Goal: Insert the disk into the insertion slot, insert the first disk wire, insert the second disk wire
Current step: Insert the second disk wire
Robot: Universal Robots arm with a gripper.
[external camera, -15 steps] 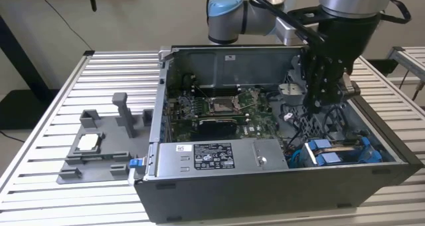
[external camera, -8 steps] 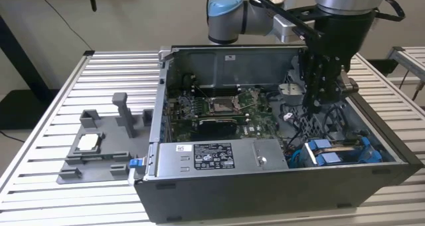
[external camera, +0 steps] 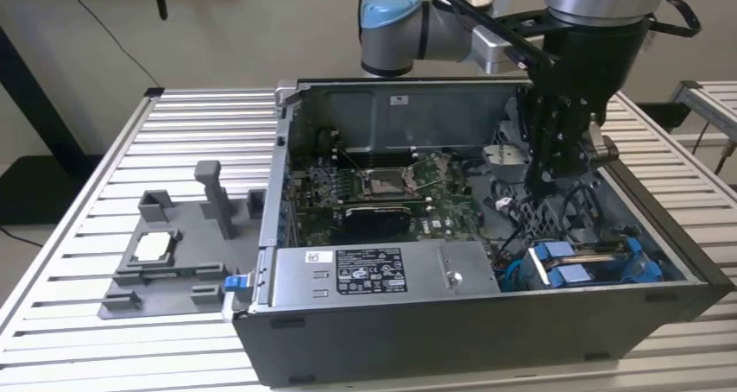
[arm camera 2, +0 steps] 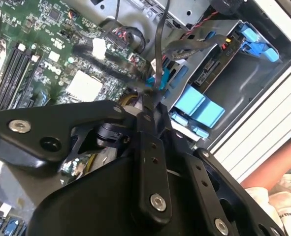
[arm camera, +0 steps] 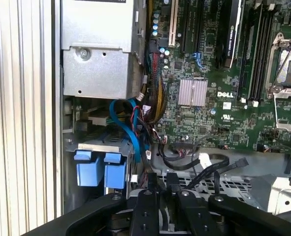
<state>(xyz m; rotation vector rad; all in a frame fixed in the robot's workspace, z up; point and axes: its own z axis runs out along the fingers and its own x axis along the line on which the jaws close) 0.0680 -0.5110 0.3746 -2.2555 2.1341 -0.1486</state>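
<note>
Blue-framed disk (external camera: 593, 261) lies seated flat in the insertion slot (external camera: 645, 275), end effector (arm camera 2: 152, 93) pinching a black cable (arm camera 2: 159, 44).

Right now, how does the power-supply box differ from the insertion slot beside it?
The power-supply box carries a white sticker; the insertion slot shows blue tabs. The box lies toward the exterior view's left, the slot to its right. Both are grey metal inside the case.
</note>
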